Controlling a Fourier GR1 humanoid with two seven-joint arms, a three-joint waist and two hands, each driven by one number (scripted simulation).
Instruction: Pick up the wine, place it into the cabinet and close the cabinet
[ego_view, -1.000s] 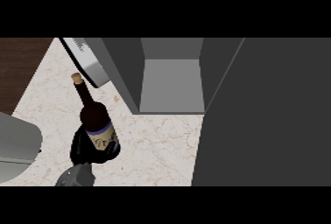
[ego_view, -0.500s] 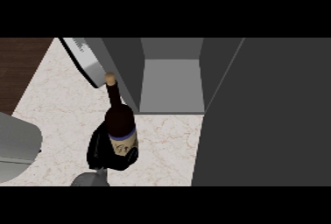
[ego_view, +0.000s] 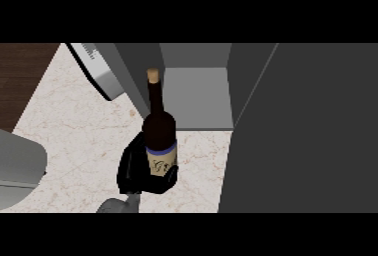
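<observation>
One hand (ego_view: 140, 172) grasps the wine (ego_view: 159, 135); we keep it upright, steering toward the cabinet (ego_view: 196, 97) opening past its door (ego_view: 96, 70).

A kitchen: a pale marbled counter (ego_view: 81, 130) fills the frame's left, an open grey cabinet (ego_view: 196, 95) stands at upper centre, dark wooden floor (ego_view: 22, 75) upper left.

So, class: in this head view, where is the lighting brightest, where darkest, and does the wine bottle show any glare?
Head view: the marble counter is brightest; the black hand is darkest; the wine bottle shows no glare, and the black hand round it stands out against its beige label.
</observation>
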